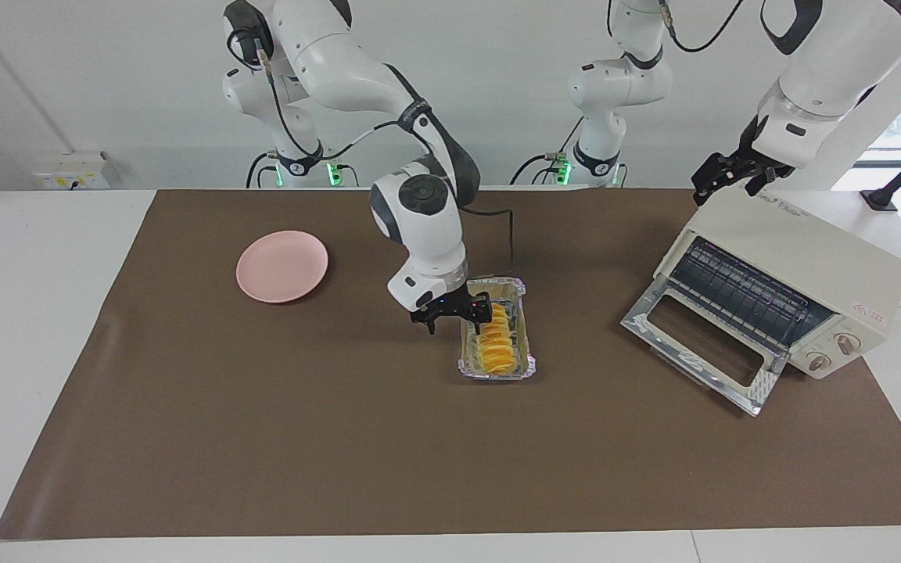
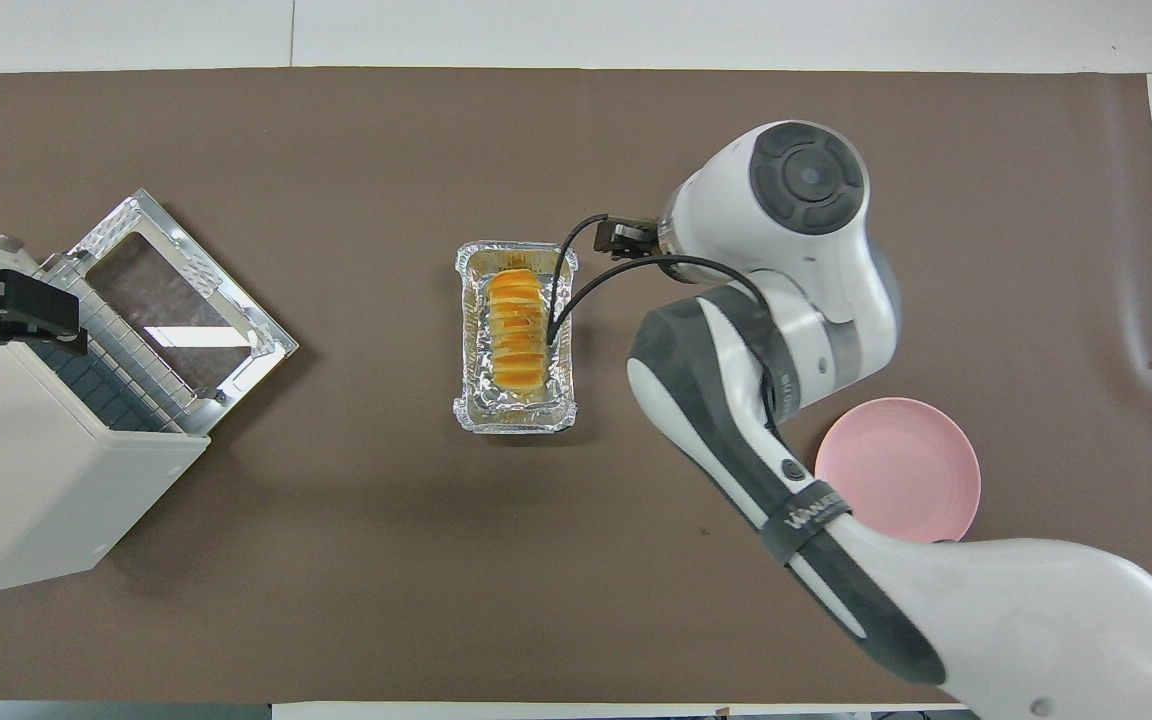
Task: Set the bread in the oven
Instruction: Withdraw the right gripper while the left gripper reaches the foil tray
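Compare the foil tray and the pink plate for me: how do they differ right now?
The foil tray is a crinkled silver rectangle with raised walls; the plate is round, smooth, pink and shallow. The tray holds the bread; the plate holds nothing. The tray sits mid-table beside the open right gripper; the plate lies toward the right arm's end. Both rest flat on the brown mat.
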Robot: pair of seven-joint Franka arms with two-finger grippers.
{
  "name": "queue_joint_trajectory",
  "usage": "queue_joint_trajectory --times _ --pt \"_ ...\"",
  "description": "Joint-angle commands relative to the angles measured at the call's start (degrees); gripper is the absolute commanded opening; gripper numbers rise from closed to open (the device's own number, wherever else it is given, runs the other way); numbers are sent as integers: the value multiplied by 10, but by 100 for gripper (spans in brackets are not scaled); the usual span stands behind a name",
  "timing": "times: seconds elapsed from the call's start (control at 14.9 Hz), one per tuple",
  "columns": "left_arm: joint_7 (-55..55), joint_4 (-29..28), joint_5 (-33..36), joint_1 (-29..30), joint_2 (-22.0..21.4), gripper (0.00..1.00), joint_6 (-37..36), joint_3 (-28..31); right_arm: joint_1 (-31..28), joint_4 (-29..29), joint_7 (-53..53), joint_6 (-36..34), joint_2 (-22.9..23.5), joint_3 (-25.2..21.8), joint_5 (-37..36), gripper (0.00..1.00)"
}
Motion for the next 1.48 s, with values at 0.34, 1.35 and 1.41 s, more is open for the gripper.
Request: queue_joint_trajectory --times 0.34,1.35,1.41 --pt "2 4 -9 6 -5 100 -9 -2 -181 -17 -307 -162 -114 5 4 100" --pt "-245 203 -11 -323 284 100 197 0 -231 -26 -386 -373 -235 3 -71 100" --pt "-248 191 2 -332 297 100 219 1 -231 -25 -384 -371 -234 3 -71 100"
